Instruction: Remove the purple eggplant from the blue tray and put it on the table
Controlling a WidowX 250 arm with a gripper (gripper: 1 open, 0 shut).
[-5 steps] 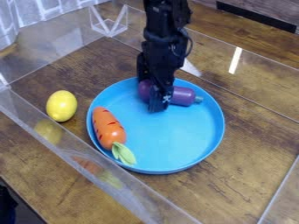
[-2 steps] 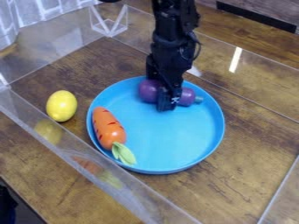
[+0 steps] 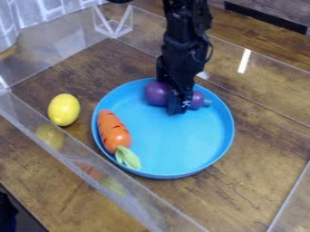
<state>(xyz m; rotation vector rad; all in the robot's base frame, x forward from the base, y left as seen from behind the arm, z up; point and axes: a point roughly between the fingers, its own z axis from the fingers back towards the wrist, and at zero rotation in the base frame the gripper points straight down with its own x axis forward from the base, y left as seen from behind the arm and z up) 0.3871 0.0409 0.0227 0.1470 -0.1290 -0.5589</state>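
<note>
Jaws wide astride purple eggplant [image 3: 160,91]

Glossy plastic blue tray [image 3: 182,154], shiny wooden table [image 3: 260,104]

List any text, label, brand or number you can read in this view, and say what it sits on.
None: no readable word, number, label or sign shows anywhere in this view.
The blue tray, purple eggplant, orange carrot and yellow lemon carry no markings.
The dark arm and its end effector show no legible brand at this resolution.
The bright streaks on the table are reflections, not print.
</note>
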